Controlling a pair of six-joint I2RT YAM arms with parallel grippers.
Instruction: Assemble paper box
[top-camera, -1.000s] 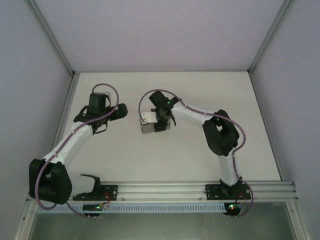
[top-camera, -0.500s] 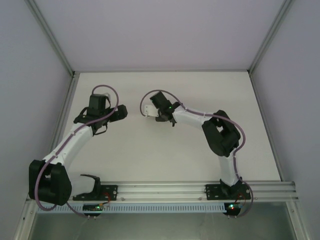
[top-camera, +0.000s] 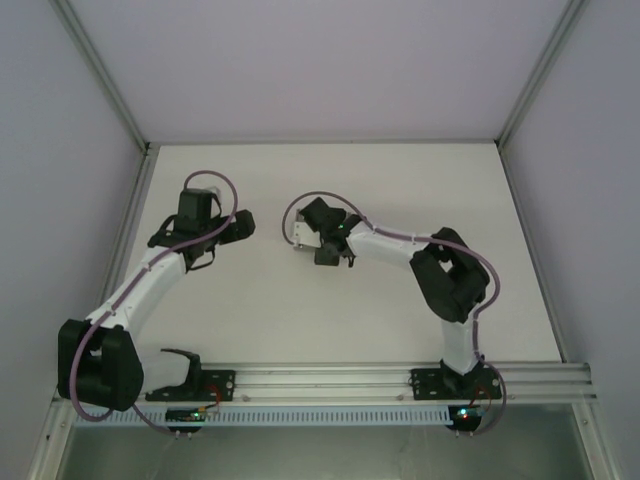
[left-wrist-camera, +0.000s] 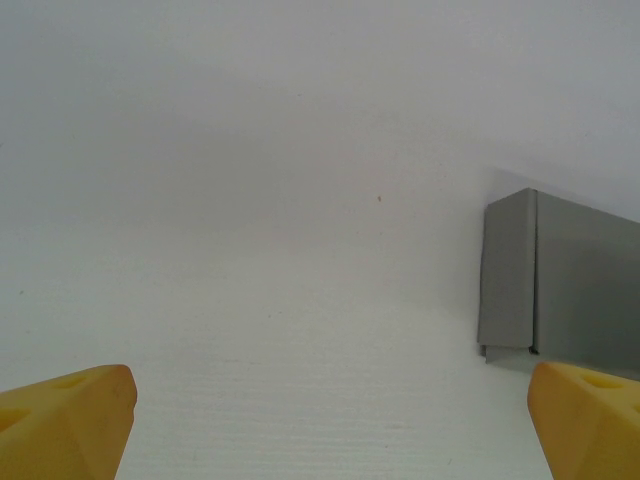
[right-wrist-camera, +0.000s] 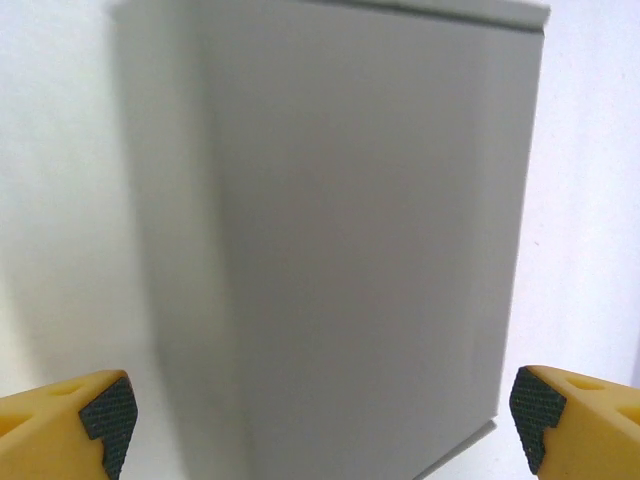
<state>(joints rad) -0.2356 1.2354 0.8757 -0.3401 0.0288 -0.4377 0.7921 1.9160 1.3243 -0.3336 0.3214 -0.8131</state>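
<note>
The paper box (top-camera: 301, 232) is a small grey folded cardboard box on the white table, mostly covered in the top view by my right gripper (top-camera: 316, 238). In the right wrist view the paper box (right-wrist-camera: 370, 230) lies broad and smooth straight ahead of my right gripper (right-wrist-camera: 320, 425). Its yellow, black-padded fingertips (right-wrist-camera: 95, 410) stand wide apart at the bottom corners, open, with nothing between them. My left gripper (top-camera: 241, 225) is left of the box and apart from it. In the left wrist view the left gripper (left-wrist-camera: 320, 440) is open, and the paper box (left-wrist-camera: 560, 280) shows one end at the right edge.
Bare white table (top-camera: 400, 180) stretches behind and to the right of the box. Grey walls and aluminium posts (top-camera: 128, 120) close in the sides. A rail (top-camera: 330, 382) with both arm bases runs along the near edge.
The right arm has shifted over the box, which showed plainly a second ago and is now mostly covered. The left arm has not moved.
</note>
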